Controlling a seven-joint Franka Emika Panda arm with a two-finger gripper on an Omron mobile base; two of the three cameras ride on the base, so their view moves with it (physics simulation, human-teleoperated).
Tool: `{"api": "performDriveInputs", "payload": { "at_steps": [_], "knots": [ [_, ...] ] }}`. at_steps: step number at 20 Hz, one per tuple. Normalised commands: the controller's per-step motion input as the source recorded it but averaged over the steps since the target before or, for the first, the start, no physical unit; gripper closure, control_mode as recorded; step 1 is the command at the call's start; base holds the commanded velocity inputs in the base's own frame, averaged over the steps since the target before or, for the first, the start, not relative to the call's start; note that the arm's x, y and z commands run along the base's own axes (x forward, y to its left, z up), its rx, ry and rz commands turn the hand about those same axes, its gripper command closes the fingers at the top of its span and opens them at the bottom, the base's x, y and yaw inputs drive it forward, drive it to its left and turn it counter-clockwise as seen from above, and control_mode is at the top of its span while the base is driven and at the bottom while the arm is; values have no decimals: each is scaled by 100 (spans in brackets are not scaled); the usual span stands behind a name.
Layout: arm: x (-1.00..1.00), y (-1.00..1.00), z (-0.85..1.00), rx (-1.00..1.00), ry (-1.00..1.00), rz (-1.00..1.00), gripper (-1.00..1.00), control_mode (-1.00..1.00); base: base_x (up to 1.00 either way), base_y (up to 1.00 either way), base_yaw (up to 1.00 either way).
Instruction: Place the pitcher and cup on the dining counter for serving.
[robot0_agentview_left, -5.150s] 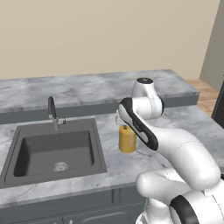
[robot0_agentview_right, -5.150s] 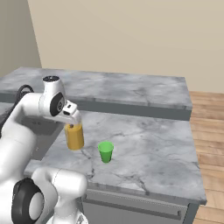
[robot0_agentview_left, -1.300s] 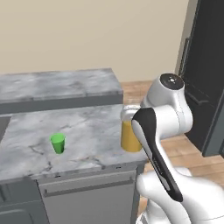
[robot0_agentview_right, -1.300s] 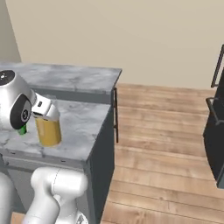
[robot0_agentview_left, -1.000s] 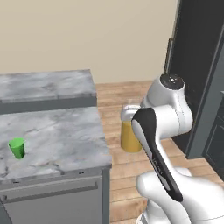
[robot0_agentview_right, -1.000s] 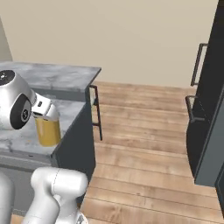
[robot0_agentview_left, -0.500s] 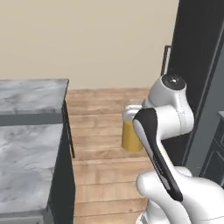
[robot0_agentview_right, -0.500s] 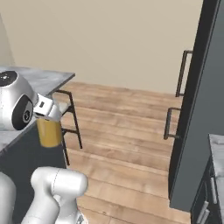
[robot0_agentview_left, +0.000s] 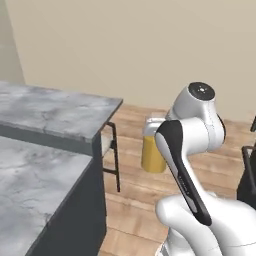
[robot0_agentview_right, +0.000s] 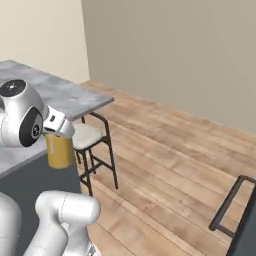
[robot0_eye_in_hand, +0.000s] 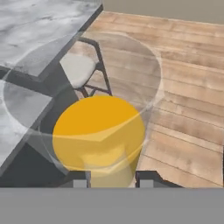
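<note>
Transport step: gripper (robot0_eye_in_hand: 109, 178) clamped on the pitcher (robot0_agentview_left: 153, 152), held over floor; next, lower it onto the dining tabletop (robot0_agentview_left: 55, 107).

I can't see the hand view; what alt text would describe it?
A tall clear glass pitcher of orange juice is clamped in the two-finger gripper, seen from above. Beneath it lie a grey-white marble counter, a stool with a pale seat and a wooden floor.
</note>
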Motion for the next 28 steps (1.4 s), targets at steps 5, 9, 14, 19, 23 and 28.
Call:
{"api": "performDriveInputs", "payload": {
  "at_steps": [5,9,14,19,23,28],
  "knots": [
    [0,0,0,0,0,0,100,100,59,-62,73],
    [0,0,0,0,0,0,100,100,11,-74,74],
    [0,0,0,0,0,0,100,100,9,-77,73],
    [0,0,0,0,0,0,100,100,3,-89,63],
    [0,0,0,0,0,0,100,100,27,-88,42],
    [0,0,0,0,0,0,100,100,33,-68,29]
  ]
}}
